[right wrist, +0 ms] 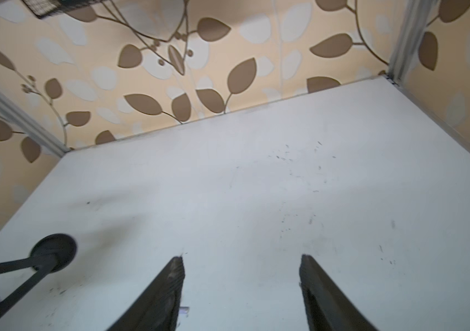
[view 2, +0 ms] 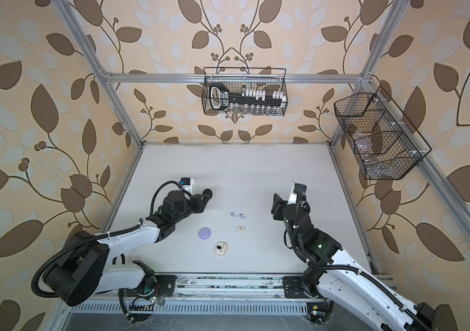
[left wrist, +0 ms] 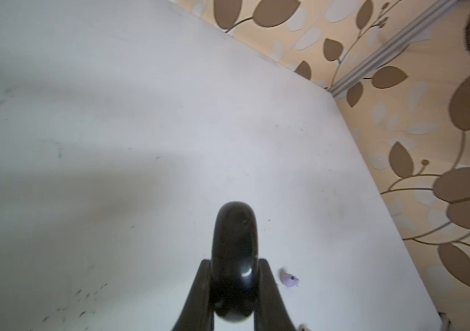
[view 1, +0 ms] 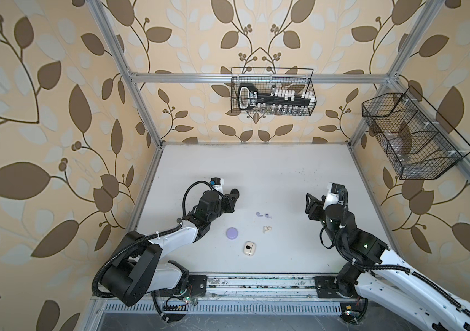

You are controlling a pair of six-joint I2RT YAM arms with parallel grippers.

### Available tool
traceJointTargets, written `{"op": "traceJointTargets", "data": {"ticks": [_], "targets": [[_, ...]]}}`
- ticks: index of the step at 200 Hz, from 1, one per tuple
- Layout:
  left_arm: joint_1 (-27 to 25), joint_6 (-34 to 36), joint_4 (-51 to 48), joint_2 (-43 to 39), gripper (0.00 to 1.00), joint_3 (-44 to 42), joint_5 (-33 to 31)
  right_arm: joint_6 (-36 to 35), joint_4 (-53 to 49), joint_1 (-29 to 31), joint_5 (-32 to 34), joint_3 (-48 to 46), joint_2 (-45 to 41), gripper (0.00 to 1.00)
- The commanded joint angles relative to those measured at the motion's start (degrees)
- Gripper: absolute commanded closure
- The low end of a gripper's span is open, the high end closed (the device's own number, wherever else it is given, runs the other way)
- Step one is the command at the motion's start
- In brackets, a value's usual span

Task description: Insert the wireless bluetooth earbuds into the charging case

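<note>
Left gripper (left wrist: 234,262), reaching low over the table (view 1: 256,172), is clamping a black case (left wrist: 235,229). Right gripper (right wrist: 242,263) is hovering opposite, jaws wide, empty. Lavender earbuds (view 1: 267,215) and cream earbuds (view 1: 267,229) are lying between them, nearer the front edge.

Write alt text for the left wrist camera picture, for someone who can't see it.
The left gripper is shut on a glossy black oval case over a white table. One lavender earbud lies nearby; leaf-patterned wallpaper stands behind.
</note>
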Motion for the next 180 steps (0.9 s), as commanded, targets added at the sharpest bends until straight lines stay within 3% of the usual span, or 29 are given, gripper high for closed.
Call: {"op": "traceJointTargets", "data": {"ticks": [1, 34, 62, 85, 103, 147, 156, 180], "targets": [[1.42, -0.79, -3.19, 2.08, 1.00, 2.83, -5.83, 0.62, -1.11, -4.97, -2.58, -2.97, 0.54, 0.36], [7.54, -4.01, 8.19, 12.24, 1.00, 2.54, 9.32, -0.97, 4.07, -7.73, 2.50, -7.53, 0.23, 0.42], [11.90, -7.37, 13.48, 21.35, 1.00, 4.98, 18.32, -3.12, 16.17, -7.20, 2.20, -14.83, 0.25, 0.39], [14.94, -10.06, 20.48, 27.49, 1.00, 5.23, 23.27, -3.24, 15.00, -5.77, 3.64, -13.19, 1.99, 0.39], [16.26, -11.11, 20.92, 30.35, 1.00, 6.17, 24.60, -3.31, 15.65, -5.23, 3.78, -13.10, 3.04, 0.39], [16.45, -8.56, 13.74, 30.07, 1.00, 7.53, 20.68, -4.29, 16.43, -2.08, 6.74, -11.64, 6.79, 0.39], [16.46, -8.09, 12.70, 29.68, 0.90, 7.49, 19.64, -4.62, 16.61, -0.87, 7.96, -11.29, 7.80, 0.38], [16.46, -7.14, 9.34, 29.38, 0.78, 8.15, 17.87, -5.78, 17.29, 3.19, 12.07, -10.00, 10.69, 0.36]]}}
